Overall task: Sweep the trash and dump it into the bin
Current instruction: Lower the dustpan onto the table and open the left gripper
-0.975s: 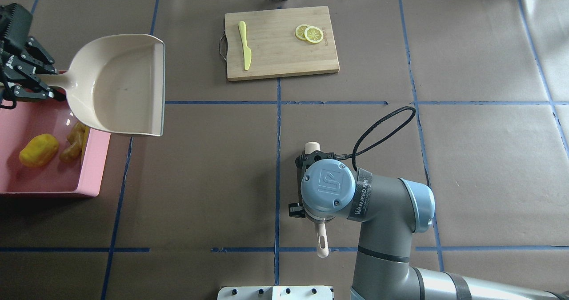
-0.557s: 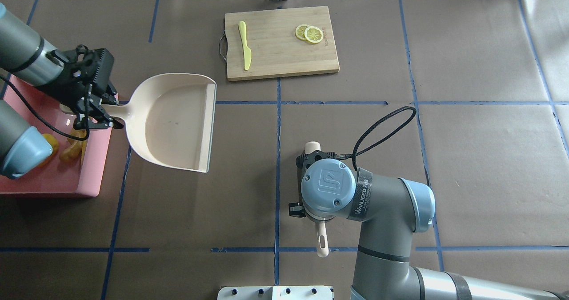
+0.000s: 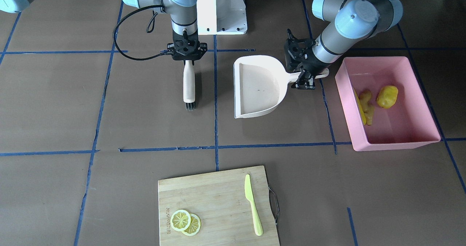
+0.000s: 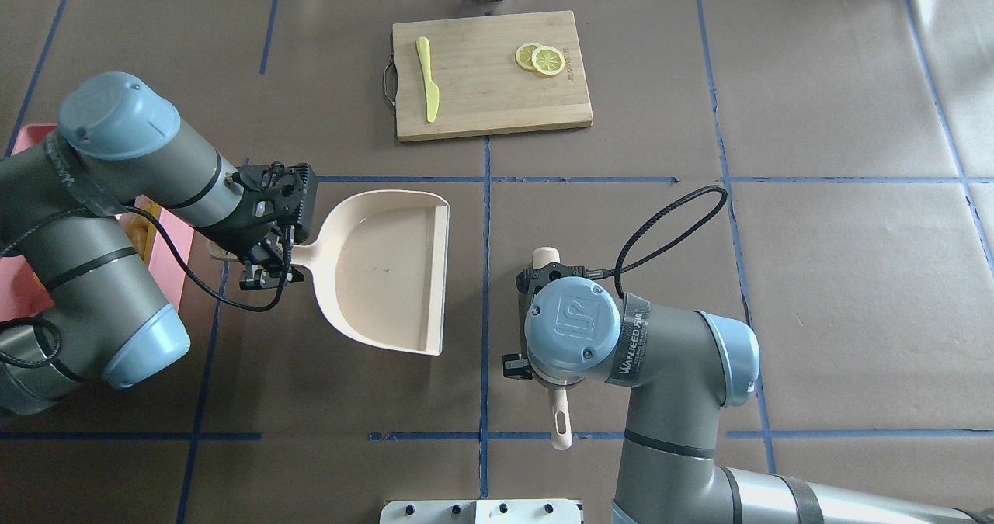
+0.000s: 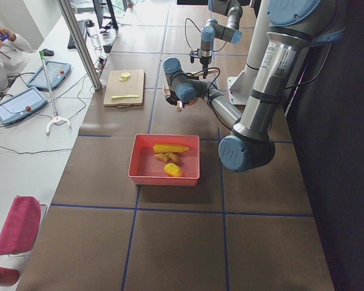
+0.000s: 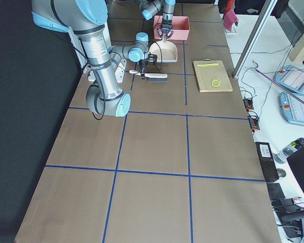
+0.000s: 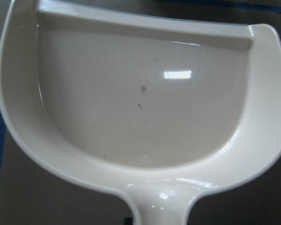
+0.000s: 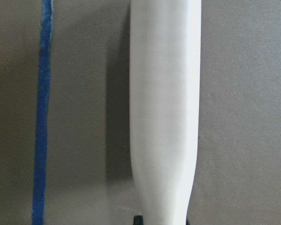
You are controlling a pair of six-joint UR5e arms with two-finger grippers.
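- Clock directions are read from overhead, with twelve o'clock pointing away from the robot's base.
- Nearest the base, your right jaws are clamped on the handle of the brush [image 3: 189, 85]. It lies along the table [image 3: 54, 104] with its bristle end toward twelve o'clock, and no trash shows around it.
- Just beside the brush, at its nine o'clock, is the dustpan [image 3: 256, 89], with its mouth facing three o'clock and nothing in its tray. Whether it rests on the table or hangs just above it, you cannot tell from these views.
- Your left jaws are closed on the dustpan's handle, at the pan's nine o'clock end.
- With the pan bare, the dump looks done and nothing seems left to sweep. Your next move is likely just to set both tools flat and let go, lowering the pan gently so its lip does not catch.
- The bin [image 3: 400, 122] stands at nine o'clock of the left jaws, near them but apart.
- All the trash lies inside the bin:
  - the corn cob [image 5: 171, 148] is along the wall nearest the jaws;
  - the ginger root [image 5: 168, 158] is right beside the cob;
  - the fruit [image 3: 387, 96] is a little further toward nine o'clock.
- Farthest out, at twelve o'clock, the cutting board [image 4: 489, 105] carries the lemon slices [image 4: 541, 59] and the yellow knife [image 4: 427, 78]. They are well apart from both jaws, and you leave them.
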